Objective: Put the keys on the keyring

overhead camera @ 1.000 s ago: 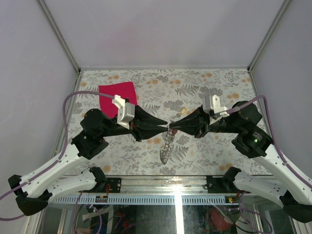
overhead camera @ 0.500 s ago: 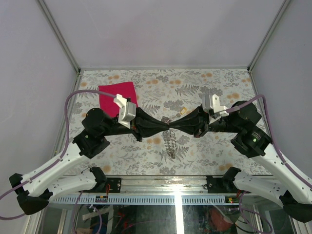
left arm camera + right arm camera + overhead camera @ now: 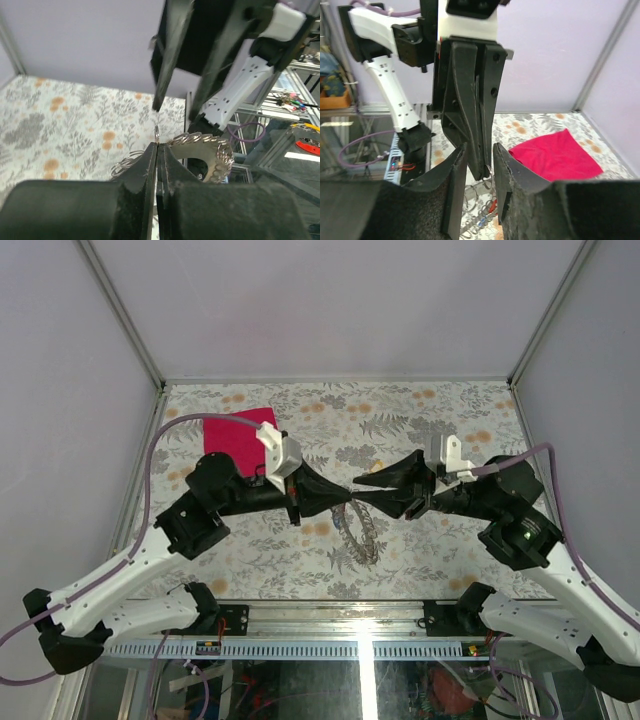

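The left gripper (image 3: 348, 498) was clenched tight, its fingers (image 3: 148, 165) pressed flat together on a thin bit of the keyring (image 3: 202, 150). A sliver of wire poked up just past the fingertips, and the rest of the wavy silver loop hung below and beyond them, clear of the table (image 3: 450, 420). The right gripper (image 3: 359, 490) met it tip to tip, its fingers (image 3: 454, 182) released and holding nothing. The left fingertips sat in the gap between them, near both pads, though contact could not be told. The red cloth (image 3: 555, 156) lay well apart from both sets of fingers, out past the left gripper's wrist. The keys could not be picked out with certainty in any view. The step looked like a re-grip of the ring between the two grippers. To do it well, the right fingers would need to close on the wire just beside the left fingertips, not on the left fingers themselves. The left pinch should hold until that second grip was firm. The dangling loop would swing easily, so slow, small moves seemed wise, leaving the ring's split end exposed for threading.
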Available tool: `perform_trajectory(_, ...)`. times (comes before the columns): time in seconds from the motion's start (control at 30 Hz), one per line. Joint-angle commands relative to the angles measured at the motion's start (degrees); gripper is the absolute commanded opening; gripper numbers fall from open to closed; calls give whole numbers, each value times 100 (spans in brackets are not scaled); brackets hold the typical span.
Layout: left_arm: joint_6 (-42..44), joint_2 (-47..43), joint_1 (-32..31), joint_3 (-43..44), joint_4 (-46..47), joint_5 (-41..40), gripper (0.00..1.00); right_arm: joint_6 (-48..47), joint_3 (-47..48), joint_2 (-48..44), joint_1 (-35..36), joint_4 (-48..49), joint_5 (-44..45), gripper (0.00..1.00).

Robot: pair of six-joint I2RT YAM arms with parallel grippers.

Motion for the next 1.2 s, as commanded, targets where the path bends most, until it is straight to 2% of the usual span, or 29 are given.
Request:
perform_trajectory(0.0,11,241,-5,481,-951,-865,0,-146,-174,-394,36,313,1138,35)
perform_trajectory(0.23,-425,732,-7,694,-1821,-1805,0,129,-462,-615,36,-479,2674,44)
perform_trajectory(0.5,-457,1498,-6,1200,-2925,-2042,0,827,-1306,-901,36,-795,3430,47)
perform_trajectory(0.67,-202,2030,-6,1793,-3938,-2093,0,1119,-1766,-1005,35,-765,3525,47)
perform_trajectory(0.93,17,2996,3,2689,-5413,-2253,0,1602,-2546,-1258,36,-186,3513,49)
perform_trajectory(1.17,106,3735,12,3276,-6346,-2239,0,1736,-2902,-1386,37,-18,3530,50)
